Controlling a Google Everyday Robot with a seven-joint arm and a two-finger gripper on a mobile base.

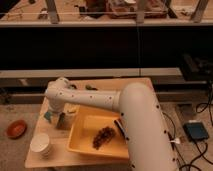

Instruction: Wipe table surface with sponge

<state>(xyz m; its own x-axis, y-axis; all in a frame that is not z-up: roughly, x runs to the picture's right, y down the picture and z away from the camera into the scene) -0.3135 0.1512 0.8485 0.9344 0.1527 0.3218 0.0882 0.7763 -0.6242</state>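
Note:
The light tan table surface (60, 152) fills the lower left of the camera view. My white arm reaches from the right across the yellow tray to the table's left side, with the wrist pointing down. My gripper (56, 119) is low over the tabletop, left of the tray. The teal sponge (48, 116) sits at its tip, against the table surface, and the gripper seems shut on it. The arm partly hides the sponge.
A yellow tray (82, 142) holding dark items (104, 136) lies right of the gripper. A white paper cup (41, 144) stands near the front left corner. Small green items (90, 87) lie at the far edge. A reddish bowl (17, 128) and a blue device (196, 132) are on the floor.

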